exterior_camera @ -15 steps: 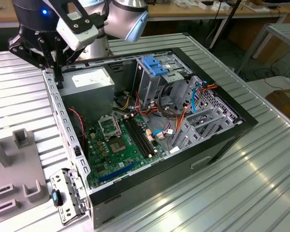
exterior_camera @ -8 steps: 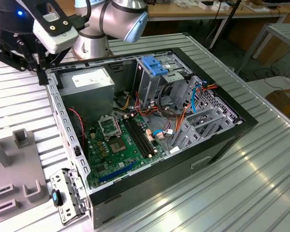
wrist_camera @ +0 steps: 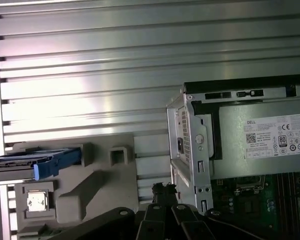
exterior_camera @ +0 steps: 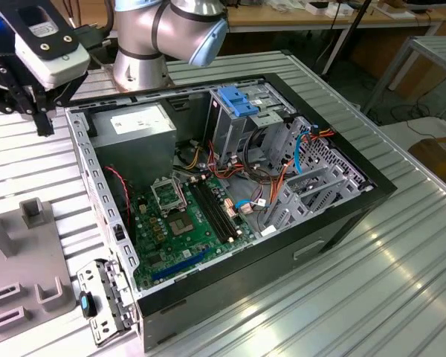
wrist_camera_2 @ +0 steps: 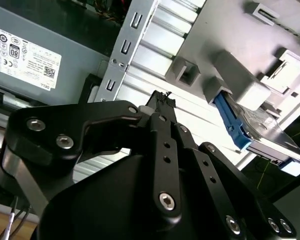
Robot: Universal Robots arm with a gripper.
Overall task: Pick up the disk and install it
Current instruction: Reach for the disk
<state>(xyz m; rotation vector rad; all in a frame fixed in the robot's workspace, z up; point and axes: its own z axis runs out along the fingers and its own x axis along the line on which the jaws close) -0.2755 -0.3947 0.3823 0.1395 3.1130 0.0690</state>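
The disk [wrist_camera: 35,164] stands on edge in a slot of a grey fixture plate [wrist_camera: 105,175]. I see its thin metal side and a blue rail. The second wrist view shows the disk [wrist_camera_2: 262,132] with its silver face and blue rail, held in the same fixture [wrist_camera_2: 230,45]. My gripper [wrist_camera: 164,189] hangs above the ribbed table between that fixture and the open computer case [exterior_camera: 342,216], well apart from the disk. In the second wrist view its black fingertips [wrist_camera_2: 160,97] meet with nothing between them. In the exterior view the gripper [exterior_camera: 43,123] hovers by the case's rear corner.
The case lies on its side with a green motherboard [exterior_camera: 182,223], a grey power supply [exterior_camera: 137,123] and a metal drive cage with a light-blue handle [exterior_camera: 238,100]. Orange and red cables run near the cage. The fixture plate [exterior_camera: 22,282] lies at the exterior view's left.
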